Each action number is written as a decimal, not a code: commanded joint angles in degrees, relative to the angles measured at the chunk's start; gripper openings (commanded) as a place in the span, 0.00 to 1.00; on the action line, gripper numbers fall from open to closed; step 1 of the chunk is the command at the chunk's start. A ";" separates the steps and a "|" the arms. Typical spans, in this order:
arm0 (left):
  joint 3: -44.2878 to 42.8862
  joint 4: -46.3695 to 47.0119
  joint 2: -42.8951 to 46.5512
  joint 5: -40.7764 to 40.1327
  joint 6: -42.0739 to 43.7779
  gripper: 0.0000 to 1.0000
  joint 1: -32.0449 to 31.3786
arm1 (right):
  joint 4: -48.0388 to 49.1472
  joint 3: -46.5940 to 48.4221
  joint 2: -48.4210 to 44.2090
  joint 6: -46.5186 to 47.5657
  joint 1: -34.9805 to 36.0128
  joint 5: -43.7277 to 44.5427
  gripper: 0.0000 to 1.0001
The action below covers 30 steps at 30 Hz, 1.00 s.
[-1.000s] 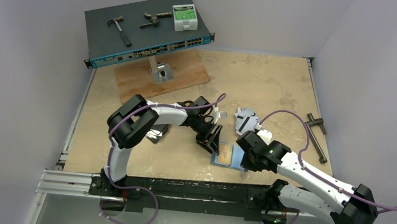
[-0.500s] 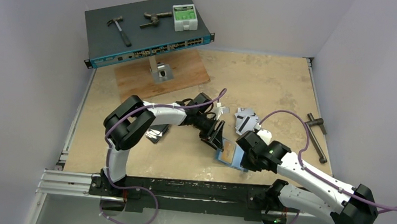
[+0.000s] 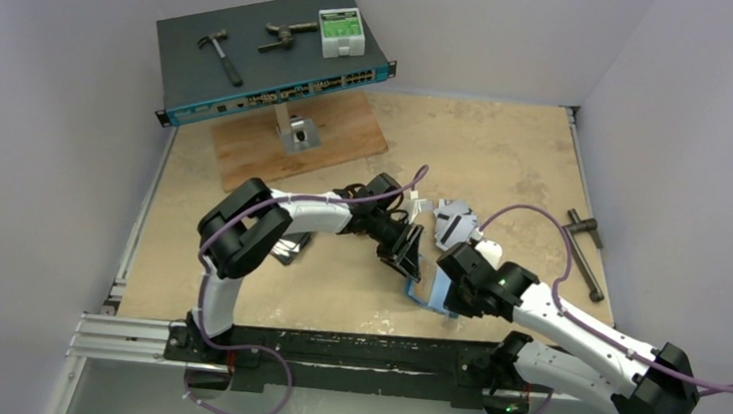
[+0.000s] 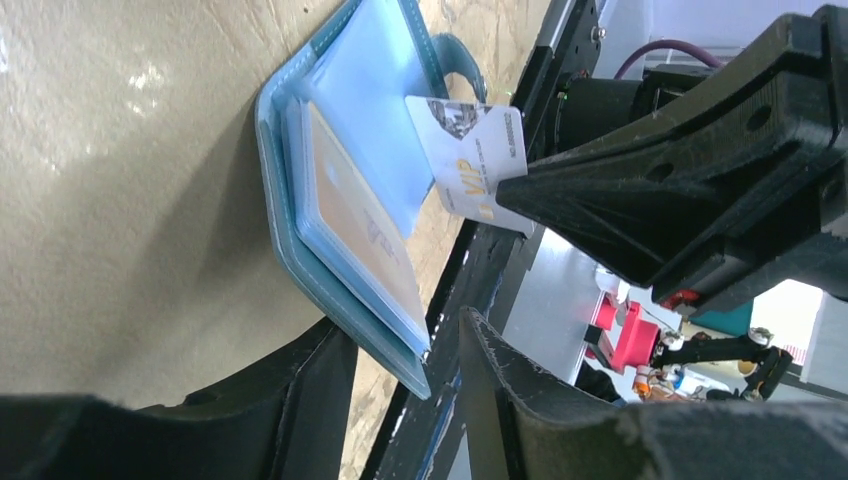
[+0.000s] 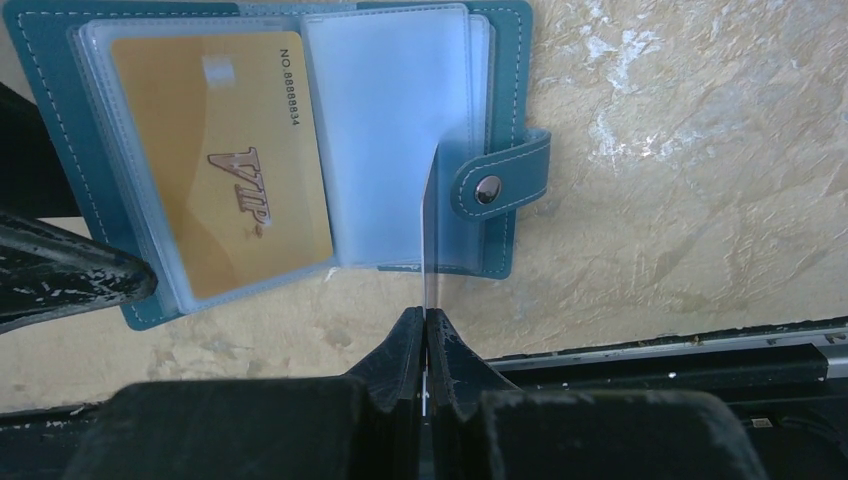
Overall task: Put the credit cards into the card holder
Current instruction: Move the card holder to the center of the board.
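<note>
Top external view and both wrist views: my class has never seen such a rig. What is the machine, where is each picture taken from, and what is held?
The machine is two robot arms bolted to a table. The top external picture looks down from above and behind them; each wrist picture comes from a camera on one arm, showing its own claw. On the table lies an open teal card holder with a gold VIP card in one sleeve. The right claw is shut on a silver VIP card, poised at an empty sleeve. The left claw is open, its fingers straddling the holder's corner. Spare cards lie beyond it.
</note>
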<state>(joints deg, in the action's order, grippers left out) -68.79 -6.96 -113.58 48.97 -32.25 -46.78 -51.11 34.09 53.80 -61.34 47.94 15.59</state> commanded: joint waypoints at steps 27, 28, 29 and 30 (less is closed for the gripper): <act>3.86 -16.42 4.52 -10.44 4.96 0.00 8.99 | 14.41 -5.06 -7.05 -3.60 0.14 -3.40 0.00; 4.19 -16.60 4.72 -10.66 5.25 0.00 9.43 | 15.32 -4.75 -5.57 -2.89 0.13 -3.57 0.00; 4.41 -16.78 4.80 -10.68 5.49 0.00 9.85 | 16.13 -4.34 -4.31 -2.09 0.13 -3.61 0.00; 4.39 -17.03 4.74 -10.65 5.71 0.00 10.13 | 16.69 -3.99 -2.97 -1.39 0.13 -3.74 0.00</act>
<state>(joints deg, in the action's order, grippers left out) -65.80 -21.52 -110.43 41.50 -29.32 -37.78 -39.33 28.77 46.89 -64.29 47.94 12.36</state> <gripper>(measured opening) 0.038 0.004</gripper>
